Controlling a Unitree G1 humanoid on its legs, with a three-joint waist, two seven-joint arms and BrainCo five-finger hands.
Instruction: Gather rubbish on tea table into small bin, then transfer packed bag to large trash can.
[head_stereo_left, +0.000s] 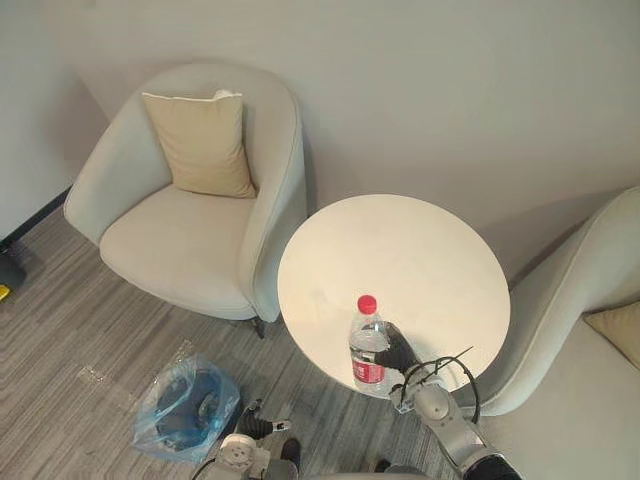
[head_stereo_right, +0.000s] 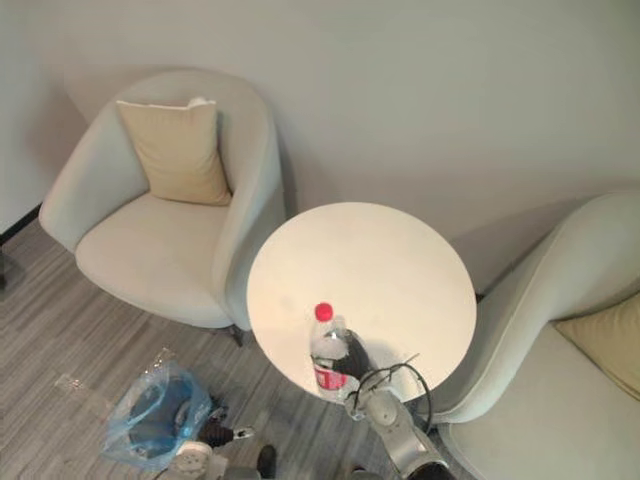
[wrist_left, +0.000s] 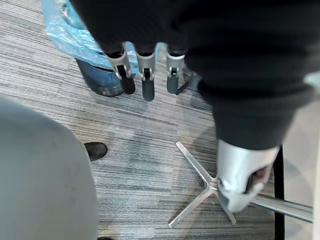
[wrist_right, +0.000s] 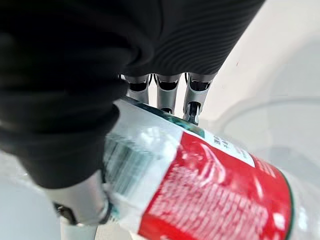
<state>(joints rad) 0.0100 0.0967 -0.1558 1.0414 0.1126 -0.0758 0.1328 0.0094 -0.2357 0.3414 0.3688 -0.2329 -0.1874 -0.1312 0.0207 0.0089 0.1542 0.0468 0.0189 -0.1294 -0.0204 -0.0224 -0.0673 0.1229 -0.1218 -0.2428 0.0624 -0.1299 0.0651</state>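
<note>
The clear plastic water bottle (head_stereo_left: 368, 345) with a red cap stands upright near the front edge of the round white table (head_stereo_left: 400, 250), long axis vertical, cap up. My right robot hand (head_stereo_left: 399, 353) grips it from its right side, fingers and thumb curled round the label. My left robot hand (wrist_left: 150, 30) hangs relaxed near the blue-bagged small bin (head_stereo_left: 188, 405).

Soft, even indoor light falls from above. The pale table (head_stereo_left: 420, 250) glows bright, nearly washed out at its middle. Behind the table a broad, soft-edged shadow darkens the wall (head_stereo_left: 450, 100). The floor (head_stereo_left: 60, 330) beneath the table lies dimmer. White glints streak the label of the bottle (wrist_right: 200, 190) on the table.
</note>
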